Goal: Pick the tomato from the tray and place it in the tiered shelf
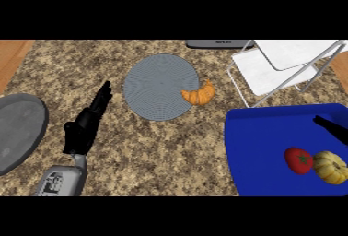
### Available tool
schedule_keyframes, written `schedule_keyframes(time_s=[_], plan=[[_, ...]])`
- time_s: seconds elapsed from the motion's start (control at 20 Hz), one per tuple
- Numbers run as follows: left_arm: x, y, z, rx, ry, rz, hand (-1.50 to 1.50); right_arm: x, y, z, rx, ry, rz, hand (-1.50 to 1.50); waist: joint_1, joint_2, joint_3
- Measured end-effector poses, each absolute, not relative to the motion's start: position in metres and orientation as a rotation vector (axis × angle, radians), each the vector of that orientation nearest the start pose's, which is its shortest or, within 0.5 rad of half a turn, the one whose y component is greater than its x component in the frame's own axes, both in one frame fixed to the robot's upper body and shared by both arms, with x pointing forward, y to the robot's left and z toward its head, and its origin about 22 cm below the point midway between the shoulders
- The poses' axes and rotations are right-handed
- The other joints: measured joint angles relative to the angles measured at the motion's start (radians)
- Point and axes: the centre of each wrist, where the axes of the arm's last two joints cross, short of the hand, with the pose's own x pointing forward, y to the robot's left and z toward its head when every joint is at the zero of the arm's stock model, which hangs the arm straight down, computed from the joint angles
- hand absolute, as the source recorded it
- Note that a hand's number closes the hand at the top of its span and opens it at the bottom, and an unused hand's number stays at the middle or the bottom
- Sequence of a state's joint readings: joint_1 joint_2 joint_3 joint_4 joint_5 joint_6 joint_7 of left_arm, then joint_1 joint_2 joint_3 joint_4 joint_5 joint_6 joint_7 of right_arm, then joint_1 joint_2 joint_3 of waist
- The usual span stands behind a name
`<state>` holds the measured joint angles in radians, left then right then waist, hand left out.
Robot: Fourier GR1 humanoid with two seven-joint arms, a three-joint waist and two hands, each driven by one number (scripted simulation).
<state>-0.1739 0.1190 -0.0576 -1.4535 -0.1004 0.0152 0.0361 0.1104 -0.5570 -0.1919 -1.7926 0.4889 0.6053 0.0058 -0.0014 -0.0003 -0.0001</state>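
Note:
A red tomato (pixel 298 160) lies on the blue tray (pixel 265 152) at the lower right, touching a yellow squash (pixel 330 167) to its right. The white tiered shelf (pixel 285 64) stands at the upper right. Only the dark fingertips of my right hand (pixel 331 128) show at the right edge, above the tray and up and to the right of the tomato, apart from it. My left hand (pixel 87 122) rests open at the left with its fingers straight, pointing away over the counter and holding nothing.
A round grey plate (pixel 158 87) sits in the middle with an orange croissant (pixel 200 93) at its right rim. A dark grey plate (pixel 17 131) lies at the left edge. A grey appliance (pixel 217 44) shows at the back.

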Motion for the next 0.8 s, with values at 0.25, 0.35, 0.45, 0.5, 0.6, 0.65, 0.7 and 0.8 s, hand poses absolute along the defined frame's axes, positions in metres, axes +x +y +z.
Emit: schedule_keyframes(time_s=[0.25,0.35,0.45,0.5,0.6,0.65,0.7,0.8], plan=[[0.282,0.226,0.017,0.107,-1.575,-0.252,0.00,0.213,-0.370,0.087,-0.554,-1.155,1.101,-1.50,0.000,0.000,0.000],[0.281,0.229,0.016,0.106,-1.574,-0.254,0.00,0.216,-0.367,0.083,-0.557,-1.147,1.109,-1.50,0.001,0.000,0.000],[0.279,0.230,0.018,0.110,-1.573,-0.257,0.00,0.218,-0.367,0.081,-0.566,-1.143,1.108,-1.50,0.001,0.000,0.000],[0.282,0.229,0.019,0.109,-1.573,-0.256,0.00,0.218,-0.366,0.081,-0.572,-1.142,1.112,-1.50,0.000,0.000,0.000],[0.284,0.224,0.021,0.109,-1.576,-0.255,0.00,0.216,-0.365,0.077,-0.581,-1.137,1.118,-1.50,0.000,0.000,0.000],[0.283,0.222,0.022,0.109,-1.573,-0.255,0.00,0.217,-0.362,0.076,-0.585,-1.136,1.118,-1.50,0.000,0.000,0.000],[0.282,0.221,0.022,0.111,-1.571,-0.257,0.00,0.220,-0.361,0.074,-0.590,-1.136,1.116,-1.50,0.000,0.000,0.000],[0.281,0.221,0.024,0.111,-1.575,-0.256,0.00,0.220,-0.360,0.063,-0.590,-1.131,1.114,-1.50,0.001,0.000,0.000]])
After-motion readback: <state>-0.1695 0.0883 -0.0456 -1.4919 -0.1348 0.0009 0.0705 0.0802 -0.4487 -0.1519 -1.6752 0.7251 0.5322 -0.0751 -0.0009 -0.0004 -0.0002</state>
